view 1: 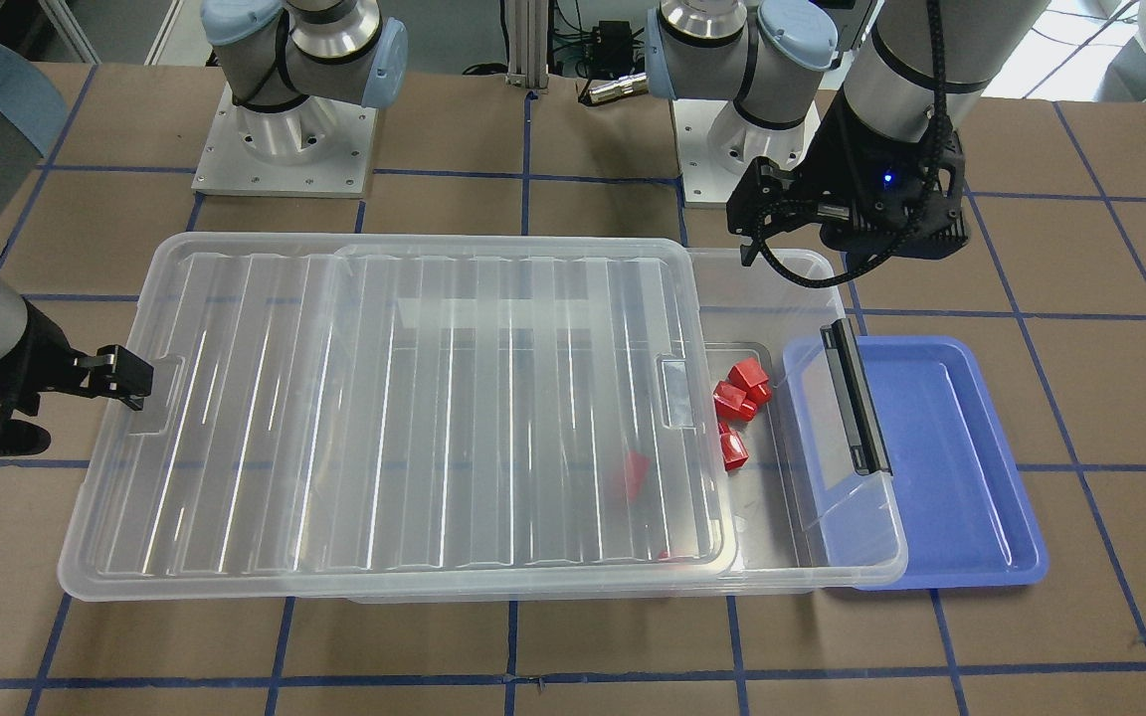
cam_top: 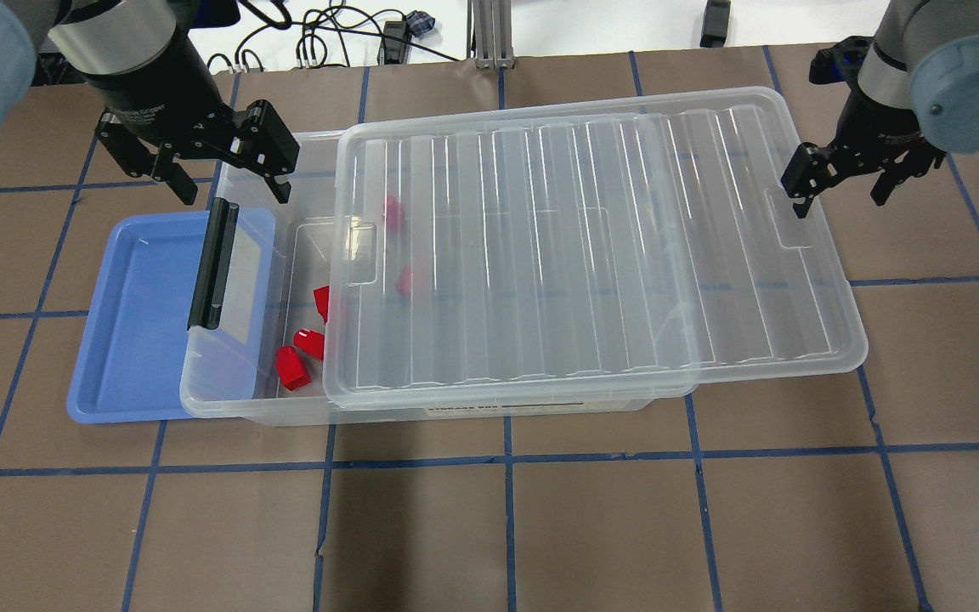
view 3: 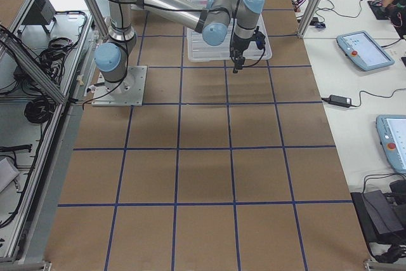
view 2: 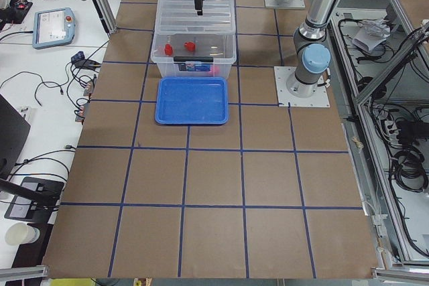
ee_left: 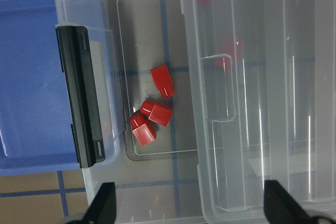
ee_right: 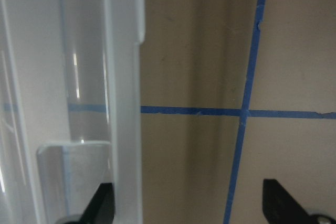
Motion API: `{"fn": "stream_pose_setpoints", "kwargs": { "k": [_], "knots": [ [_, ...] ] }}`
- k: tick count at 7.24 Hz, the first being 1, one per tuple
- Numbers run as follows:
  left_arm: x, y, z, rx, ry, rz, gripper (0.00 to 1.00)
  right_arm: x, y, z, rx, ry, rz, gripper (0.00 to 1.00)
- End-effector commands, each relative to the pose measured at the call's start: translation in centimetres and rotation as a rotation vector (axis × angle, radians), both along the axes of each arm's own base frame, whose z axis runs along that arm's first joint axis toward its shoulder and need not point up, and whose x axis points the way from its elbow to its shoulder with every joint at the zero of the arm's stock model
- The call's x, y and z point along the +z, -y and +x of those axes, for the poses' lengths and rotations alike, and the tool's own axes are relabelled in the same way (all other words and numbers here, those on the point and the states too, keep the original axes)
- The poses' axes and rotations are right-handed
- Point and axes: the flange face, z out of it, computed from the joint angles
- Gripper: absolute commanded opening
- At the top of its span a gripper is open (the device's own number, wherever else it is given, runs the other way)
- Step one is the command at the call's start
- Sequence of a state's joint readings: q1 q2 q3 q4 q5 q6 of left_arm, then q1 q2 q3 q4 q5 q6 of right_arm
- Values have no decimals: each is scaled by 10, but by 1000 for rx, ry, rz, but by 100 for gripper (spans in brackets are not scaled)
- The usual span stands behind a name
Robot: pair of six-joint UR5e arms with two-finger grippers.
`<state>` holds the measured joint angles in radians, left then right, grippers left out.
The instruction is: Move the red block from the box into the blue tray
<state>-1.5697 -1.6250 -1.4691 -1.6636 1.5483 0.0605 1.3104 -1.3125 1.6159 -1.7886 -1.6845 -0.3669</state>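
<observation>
The clear box (cam_top: 239, 406) lies across the table, its ribbed lid (cam_top: 591, 255) slid toward my right so the left end is uncovered. Three red blocks (cam_top: 290, 367) lie there together; they also show in the left wrist view (ee_left: 157, 113). Two more red blocks (cam_top: 407, 279) show blurred under the lid. The blue tray (cam_top: 132, 323) sits at the box's left end, partly under the black latch bar (cam_top: 213, 263). My left gripper (cam_top: 226, 174) is open and empty high above the box's uncovered left end. My right gripper (cam_top: 838, 191) is open at the lid's right edge.
In the right wrist view the lid's rim (ee_right: 126, 103) runs just inside one fingertip, with bare brown table (ee_right: 199, 51) beside it. The arm bases (view 1: 285, 139) stand behind the box. Blue tape lines grid the table.
</observation>
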Motion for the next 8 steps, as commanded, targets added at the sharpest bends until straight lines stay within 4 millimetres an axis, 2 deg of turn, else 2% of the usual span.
{"fn": "stream_pose_setpoints", "kwargs": {
  "k": [1, 3, 4, 5, 6, 8],
  "knots": [
    [-2, 0, -10, -25, 5, -1, 100, 2, -1, -34, 50, -6, -6, 100],
    [-33, 18, -21, -42, 5, 31, 100, 4, -1, -50, 72, -27, -4, 100],
    [-41, 28, -25, -53, 10, 13, 100, 4, 0, -51, 86, -35, -14, 100],
    [-51, 30, -24, -49, 20, 29, 100, 5, -1, -58, 97, -50, -10, 100],
    [-86, 36, -23, -37, 19, 90, 100, 5, -1, -62, 91, -51, -11, 100],
    [-141, 55, -20, -27, 12, 44, 100, 3, -2, -62, 91, -51, -7, 100]
  ]
}}
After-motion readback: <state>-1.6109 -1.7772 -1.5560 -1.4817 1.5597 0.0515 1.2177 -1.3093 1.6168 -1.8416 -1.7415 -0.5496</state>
